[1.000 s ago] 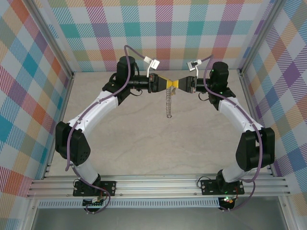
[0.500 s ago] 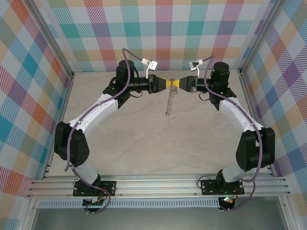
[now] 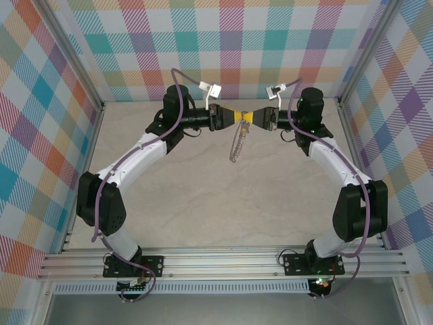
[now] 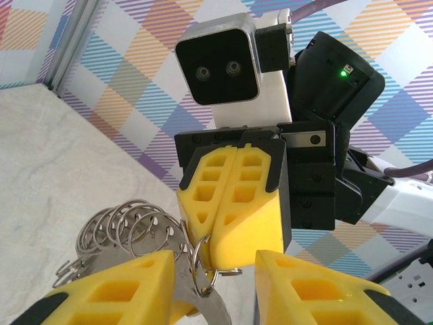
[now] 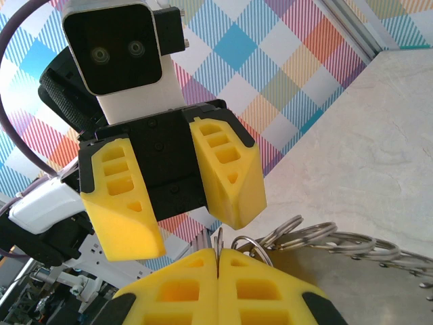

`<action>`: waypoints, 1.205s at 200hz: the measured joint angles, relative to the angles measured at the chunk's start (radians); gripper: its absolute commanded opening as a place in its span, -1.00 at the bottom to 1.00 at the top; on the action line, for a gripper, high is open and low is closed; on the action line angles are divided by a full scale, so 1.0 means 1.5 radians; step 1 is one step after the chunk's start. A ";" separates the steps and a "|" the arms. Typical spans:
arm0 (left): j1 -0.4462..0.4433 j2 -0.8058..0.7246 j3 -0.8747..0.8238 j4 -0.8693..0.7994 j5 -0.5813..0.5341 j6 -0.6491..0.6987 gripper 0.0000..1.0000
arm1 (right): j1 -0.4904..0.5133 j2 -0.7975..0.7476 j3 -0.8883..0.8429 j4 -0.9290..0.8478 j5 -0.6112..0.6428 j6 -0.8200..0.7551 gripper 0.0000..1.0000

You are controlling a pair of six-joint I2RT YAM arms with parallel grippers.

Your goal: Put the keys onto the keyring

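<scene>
Two arms meet tip to tip at upper centre of the top view. One silver-grey chain-like metal keyring (image 3: pixel 235 144) hangs limp from that meeting point over the beige table (image 3: pixel 203 196). Right gripper (image 3: pixel 248 120): its two yellow fingers are pressed together, pinching one loop of the keyring. Left gripper (image 3: pixel 233 118): its two yellow fingers (image 5: pixel 229 169) are apart with part of the keyring between them.

We seem to be in a robotics lab test booth. Checkered walls (image 3: pixel 230 40) on aluminium posts (image 3: pixel 73 61) box in a bare beige table (image 3: pixel 203 203). A cabled left arm (image 3: pixel 135 159) and right arm (image 3: pixel 331 159) are bolted to a metal rail (image 3: pixel 223 261).
</scene>
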 measured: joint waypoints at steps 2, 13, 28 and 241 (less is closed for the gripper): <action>0.000 0.000 0.000 0.000 0.000 -0.001 -0.28 | 0.000 0.000 0.000 0.000 0.000 0.000 -1.00; -0.002 0.000 0.000 0.000 0.000 -0.002 -0.28 | 0.000 0.000 0.000 0.000 0.000 0.000 -1.00; -0.003 0.001 0.000 0.000 0.003 -0.003 -0.29 | 0.000 0.000 0.000 0.000 0.000 0.002 -1.00; -0.022 0.020 -0.017 0.080 -0.031 -0.067 -1.00 | -0.048 -0.146 -0.117 -0.039 0.162 -0.006 0.72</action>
